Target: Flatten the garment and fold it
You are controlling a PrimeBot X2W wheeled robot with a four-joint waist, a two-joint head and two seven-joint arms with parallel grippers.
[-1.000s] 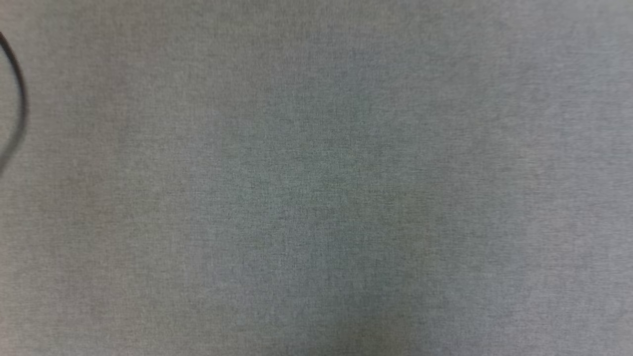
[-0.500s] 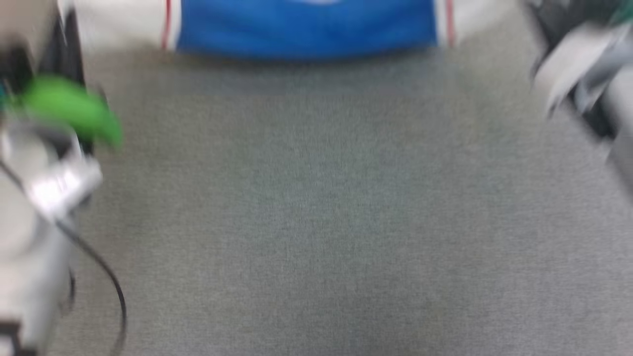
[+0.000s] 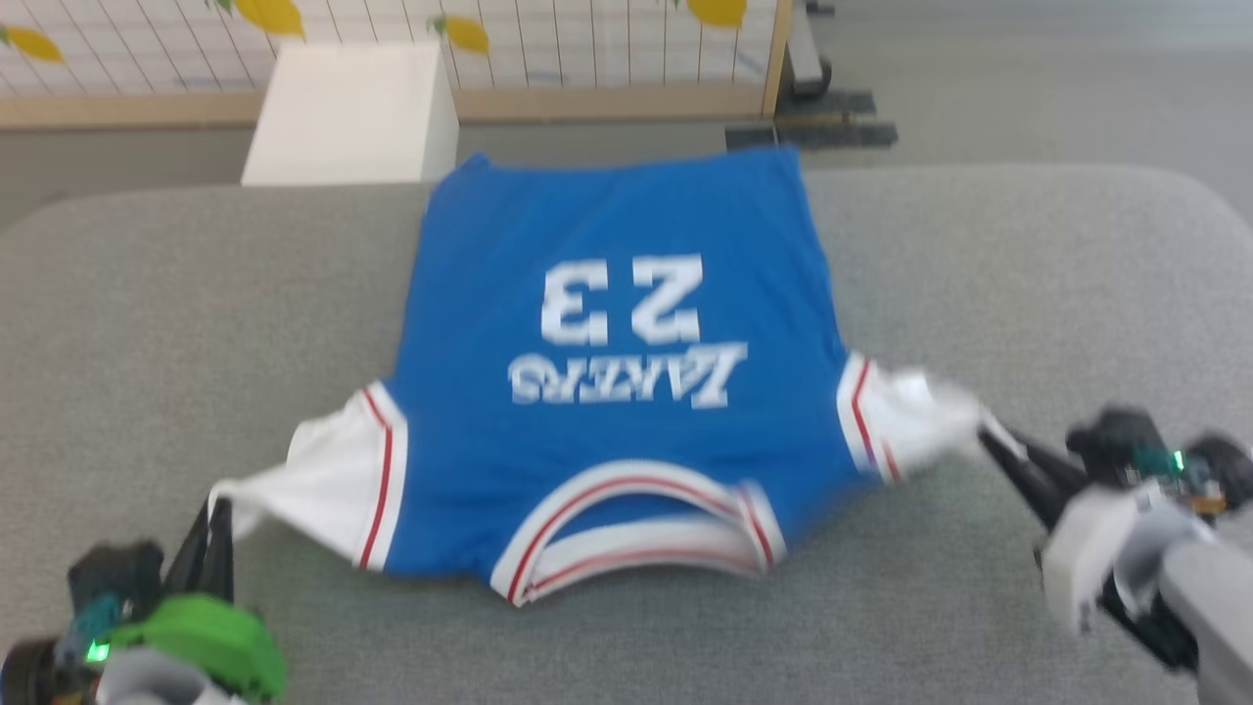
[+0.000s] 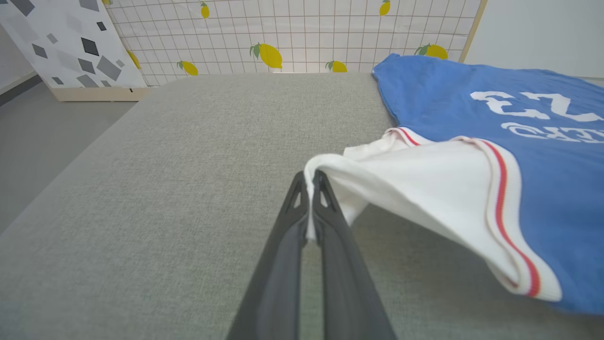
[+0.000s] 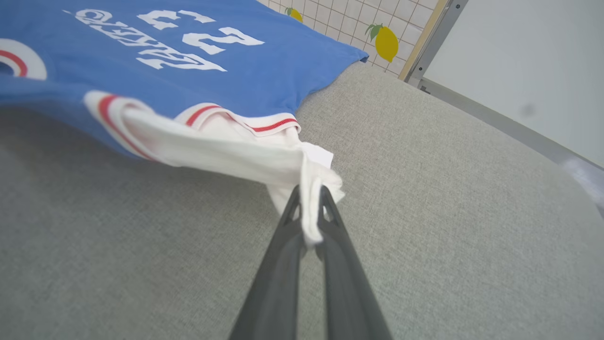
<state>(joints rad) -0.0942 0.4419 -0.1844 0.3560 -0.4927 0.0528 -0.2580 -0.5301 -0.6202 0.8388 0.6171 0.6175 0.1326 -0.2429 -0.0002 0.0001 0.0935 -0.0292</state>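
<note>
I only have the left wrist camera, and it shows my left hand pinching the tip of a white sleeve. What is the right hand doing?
Observer: The right hand is shut on the tip of the garment's other white sleeve, holding it just off the grey surface.
Operator: Where is the collar?
Observer: In the head view, the striped collar lies on the side nearest the robot.
Operator: Anything past the far hem?
Observer: A white box stands beyond the surface's far edge, to the left of the hem.
</note>
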